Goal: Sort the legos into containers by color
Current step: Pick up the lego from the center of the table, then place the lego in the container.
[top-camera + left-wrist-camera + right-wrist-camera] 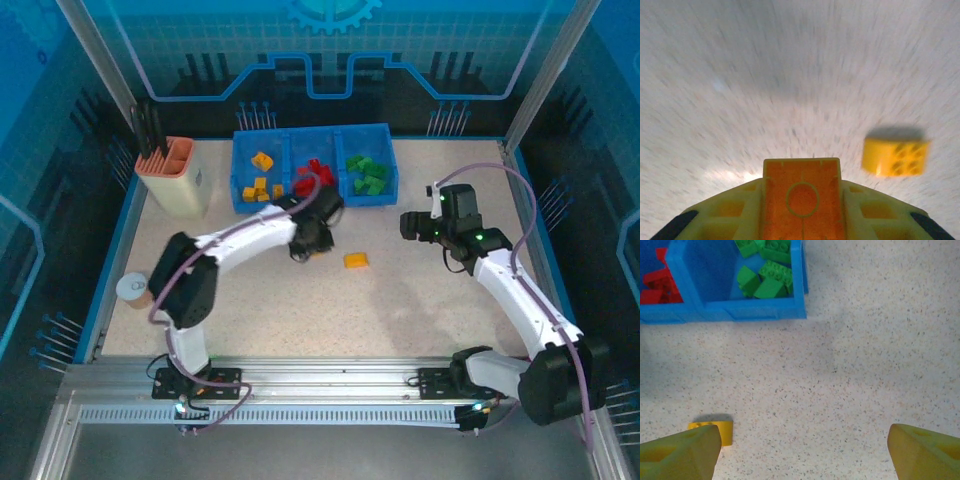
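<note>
Two items at far left: a round cup [131, 288] at the table edge and a salmon holder [172, 180] with dark tools standing in it.

Blue tray [740, 310] at the far side, just right of the holder. Compartments, left to right: yellow-orange legos [260, 185], red legos [312, 178], green legos [368, 172].

Left gripper [303, 248] is just in front of the middle compartment, low over the table. In its wrist view the jaws are narrow and clamped on an orange brick [802, 200], hollow underside toward the camera. The tabletop behind is blurred.

Loose yellow brick [356, 260] lies on the table just right of that gripper, apart from it.

Right gripper [413, 225] is further right, in front of the tray's right end. Its fingers [680, 452] are spread wide and hold nothing. The loose brick appears just beside the finger at the left of that wrist view; they do not touch.
</note>
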`<state>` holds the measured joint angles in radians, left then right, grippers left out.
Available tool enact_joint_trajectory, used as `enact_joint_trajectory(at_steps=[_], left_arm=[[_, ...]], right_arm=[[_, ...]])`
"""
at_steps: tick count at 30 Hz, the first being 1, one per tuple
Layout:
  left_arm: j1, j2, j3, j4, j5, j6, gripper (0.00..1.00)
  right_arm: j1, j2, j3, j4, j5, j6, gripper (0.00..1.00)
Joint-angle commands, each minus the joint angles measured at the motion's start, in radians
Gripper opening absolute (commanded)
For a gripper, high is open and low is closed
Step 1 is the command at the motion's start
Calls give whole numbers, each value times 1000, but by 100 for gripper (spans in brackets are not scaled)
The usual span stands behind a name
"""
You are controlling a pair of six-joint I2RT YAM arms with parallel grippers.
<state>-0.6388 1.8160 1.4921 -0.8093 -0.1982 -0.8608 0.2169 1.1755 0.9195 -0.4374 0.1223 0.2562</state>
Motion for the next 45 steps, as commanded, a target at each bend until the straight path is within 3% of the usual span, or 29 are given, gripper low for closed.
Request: enact_joint_trajectory(at_steps=[1,9,15,27,30,35,45], left_arm=[[76,-71,80,-75,-78,167,21],[281,10,240,-6,-85,344,21],[370,155,371,53,-78,380,20],[461,471,677,84,-76,408,20],[470,548,767,48,-55,394,24],[473,598,774,86,-46,364,25],[491,656,784,108,-41,360,31]], right_arm=[[-15,32,-3,-3,-18,20,87],[-15,62,21,-27,-41,29,87],[-15,97,48,-42,-43,30,85],[-9,121,76,-74,-52,38,84],[-8,127,69,-78,-56,37,85],[-2,181,98,-71,-127,20,85],[54,300,238,-129,-72,-6,83]])
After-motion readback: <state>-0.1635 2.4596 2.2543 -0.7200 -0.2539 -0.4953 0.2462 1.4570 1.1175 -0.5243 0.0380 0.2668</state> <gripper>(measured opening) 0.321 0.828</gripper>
